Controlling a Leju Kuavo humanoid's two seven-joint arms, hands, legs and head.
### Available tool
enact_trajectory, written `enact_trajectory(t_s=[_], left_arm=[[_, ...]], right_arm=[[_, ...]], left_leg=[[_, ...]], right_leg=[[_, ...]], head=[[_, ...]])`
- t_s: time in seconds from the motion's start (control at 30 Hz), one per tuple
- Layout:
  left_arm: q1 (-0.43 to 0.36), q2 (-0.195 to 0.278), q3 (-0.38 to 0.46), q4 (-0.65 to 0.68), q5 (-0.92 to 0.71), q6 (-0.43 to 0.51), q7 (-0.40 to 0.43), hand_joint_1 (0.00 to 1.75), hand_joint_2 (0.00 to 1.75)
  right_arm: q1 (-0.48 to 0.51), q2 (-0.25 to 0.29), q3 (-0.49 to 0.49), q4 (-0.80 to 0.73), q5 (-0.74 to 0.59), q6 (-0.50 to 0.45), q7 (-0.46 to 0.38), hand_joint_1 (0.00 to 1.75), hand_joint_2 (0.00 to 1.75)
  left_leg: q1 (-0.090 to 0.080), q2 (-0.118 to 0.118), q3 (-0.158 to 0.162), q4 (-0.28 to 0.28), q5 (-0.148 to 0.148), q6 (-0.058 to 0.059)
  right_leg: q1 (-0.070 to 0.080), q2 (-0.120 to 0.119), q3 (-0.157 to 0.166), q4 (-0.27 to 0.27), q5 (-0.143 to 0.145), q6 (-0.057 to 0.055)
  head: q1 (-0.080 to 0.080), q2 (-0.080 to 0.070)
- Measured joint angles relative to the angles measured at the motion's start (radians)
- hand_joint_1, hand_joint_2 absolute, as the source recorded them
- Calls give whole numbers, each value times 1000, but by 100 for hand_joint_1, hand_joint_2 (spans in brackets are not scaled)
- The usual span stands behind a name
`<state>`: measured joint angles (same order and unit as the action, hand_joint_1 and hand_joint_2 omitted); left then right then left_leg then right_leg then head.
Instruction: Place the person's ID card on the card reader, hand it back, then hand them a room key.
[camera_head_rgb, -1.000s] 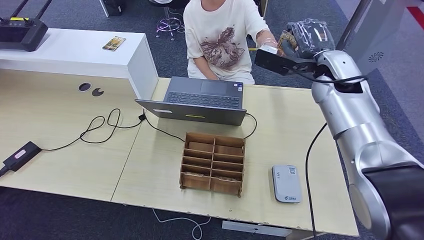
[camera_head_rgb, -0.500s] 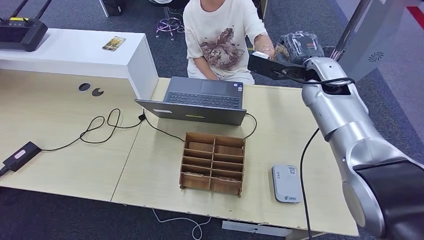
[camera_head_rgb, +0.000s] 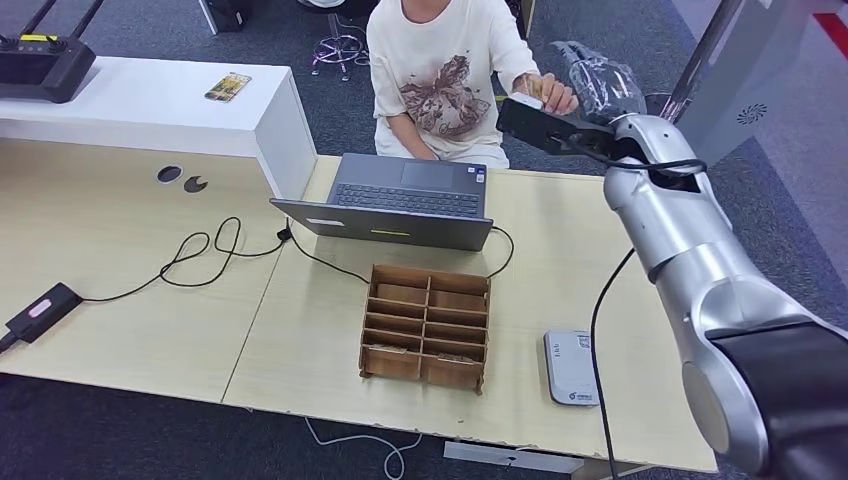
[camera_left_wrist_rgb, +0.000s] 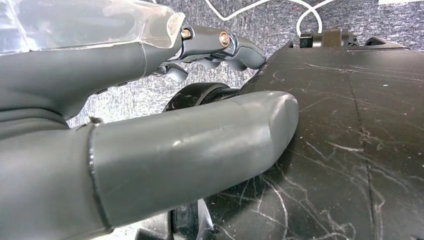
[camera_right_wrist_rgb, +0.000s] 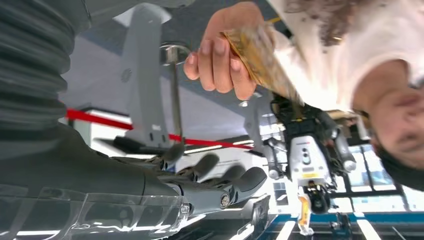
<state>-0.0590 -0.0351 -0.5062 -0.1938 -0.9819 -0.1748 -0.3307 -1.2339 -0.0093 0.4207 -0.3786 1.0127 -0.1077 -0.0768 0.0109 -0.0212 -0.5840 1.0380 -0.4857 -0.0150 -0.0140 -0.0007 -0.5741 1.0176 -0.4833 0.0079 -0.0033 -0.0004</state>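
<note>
**One Card, Held by the Person**

One person sits behind the desk in a cream shirt with a picture on it. The person's hand is lifted up and pinches a gold-brown ID card between thumb and fingers.

The robot's right arm reaches across the far end of the desk toward that hand. The right hand sits close to the card but does not touch it. Its dark fingers are stretched out and a little apart, and nothing is in them. The card is all in the person's grip.

The left hand hangs low by the robot's body. Its thick grey thumb sticks out and its dark fingers bend a little. It holds nothing.

On the desk, a grey card reader lies flat near the front edge, on the robot's right side. Just beside it stands a wooden box with many small slots. A laptop sits open behind the box, in front of the person. A black cable loops across the desk to a small black block.
</note>
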Motion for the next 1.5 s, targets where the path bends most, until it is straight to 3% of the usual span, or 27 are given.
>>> enact_trajectory(t_s=[0.2, 0.4, 0.6, 0.87, 1.03, 1.23, 1.37, 1.5], left_arm=[[0, 0, 0, 0, 0, 2, 1, 0, 0], [4, 0, 0, 0, 0, 18, 7, 0, 0], [9, -5, 0, 0, 0, 41, 27, 0, 0], [15, -8, 1, 0, 3, 54, 43, 0, 0], [17, -10, 2, 0, 7, 63, 51, 0, 0], [18, -13, 2, 0, 7, 71, 60, 0, 0], [18, -14, 2, 0, 7, 74, 63, 0, 0], [19, -16, 2, 0, 7, 79, 70, 0, 0]], right_arm=[[6, 18, -108, -54, -149, 7, -115, 0, 175], [56, 17, -224, -161, -419, 124, -249, 0, 175], [215, -26, -250, -335, -755, 200, -264, 0, 175], [501, -112, -246, -638, -1073, 171, -278, 0, 175], [645, -171, -250, -793, -1162, 116, -297, 0, 175], [844, -206, -264, -944, -1296, 133, -343, 0, 175], [991, -203, -259, -1030, -1255, 37, -443, 0, 175], [1135, -184, -240, -1116, -1091, -150, -506, 0, 175]], left_leg=[[0, 0, 0, 0, 0, 0], [0, 0, 0, 0, 0, 0], [0, 0, 0, 0, 0, 0], [0, 0, 0, 0, -1, 1], [0, 0, 0, 0, -1, 1], [0, 0, 0, 0, -2, 1], [0, 0, -1, -1, -2, 1], [0, 0, -1, -1, -3, 0]], right_leg=[[0, 0, 0, 0, 0, 0], [0, 0, 0, -1, 0, 0], [0, 0, 0, -1, 0, 0], [0, 0, 0, -1, 0, 0], [0, 0, -1, -1, -1, 0], [0, 0, 0, -1, -1, 0], [0, -1, 0, -1, -1, 0], [0, -1, -1, -1, -2, 0]], head=[[0, 0], [0, 0], [0, 0], [-1, 0], [-1, 0], [-1, 0], [-1, 0], [-1, 0]])
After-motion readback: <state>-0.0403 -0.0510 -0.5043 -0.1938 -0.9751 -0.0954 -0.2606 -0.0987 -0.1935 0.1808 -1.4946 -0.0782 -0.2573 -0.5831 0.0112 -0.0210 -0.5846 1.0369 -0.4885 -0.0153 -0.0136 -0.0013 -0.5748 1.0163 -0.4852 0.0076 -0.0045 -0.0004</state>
